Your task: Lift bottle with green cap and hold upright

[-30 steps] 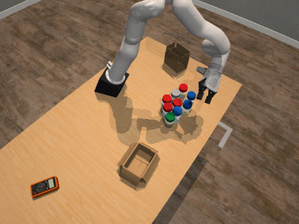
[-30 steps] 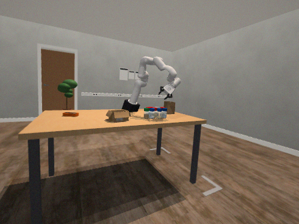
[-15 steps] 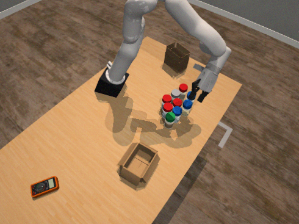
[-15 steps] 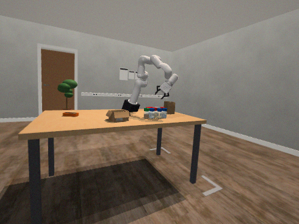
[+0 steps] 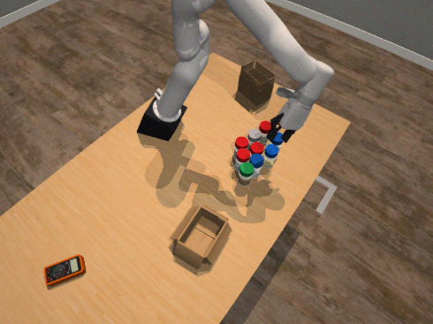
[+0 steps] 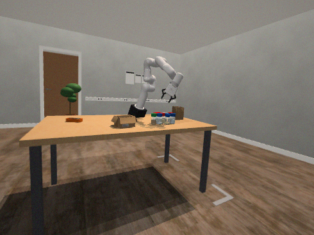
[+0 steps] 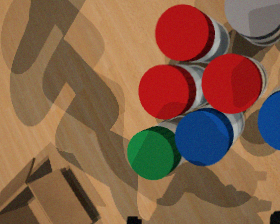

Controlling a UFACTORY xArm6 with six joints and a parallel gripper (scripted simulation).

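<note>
While tilted, hand (image 5: 280, 133) (fingers apart) hovers above bottles (image 5: 256, 149).

Top view: mounted high, angled down over the whole tabletop (image 5: 110, 207) and arm (image 5: 186, 66). Exterior view: stands low and far off in the room, facing the table's long side toward the door (image 6: 60, 83). Wrist view: points down at a slant, well above the bottles (image 7: 200, 95). All three views share the bottles.

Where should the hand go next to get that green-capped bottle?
Probably sideways first, until it is over the green-capped bottle at the near end of the cluster. The open, empty hand hangs well above the far bottles, near a red-capped one.
</note>
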